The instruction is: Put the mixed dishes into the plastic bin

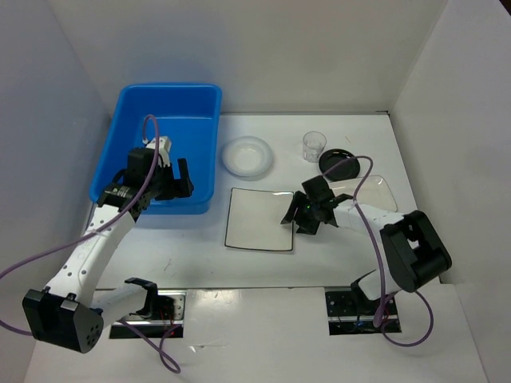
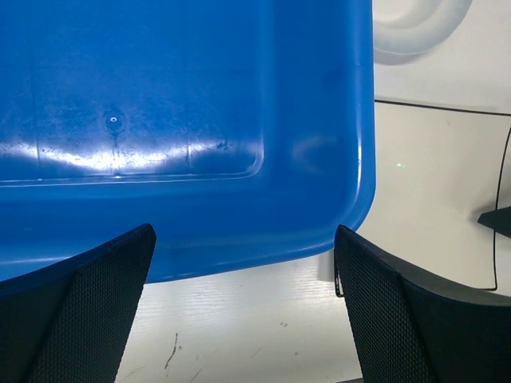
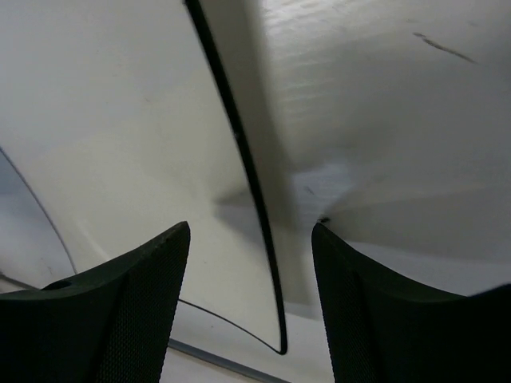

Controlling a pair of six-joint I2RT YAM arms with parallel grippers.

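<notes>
The large squarish white plate [image 1: 255,219] lies flat on the table [image 1: 200,263], near and right of the blue plastic bin [image 1: 172,120], in which no dish shows. The right gripper [image 1: 307,211] sits at the plate's right edge, fingers apart with the thin dark rim between them in the wrist view, not clamped. The plate looks stiff, glossy and probably slippery, likely breakable, and heavy to carry from one edge, so a deep, firm pinch across that rim seems best. The left gripper [image 1: 174,163] hangs over the bin's near right corner, spread wide and holding nothing. The round white dish [image 1: 247,155] waits behind the plate; the clear cup [image 1: 314,145], black bowl [image 1: 337,162] and rectangular tray [image 1: 374,190] wait farther right
</notes>
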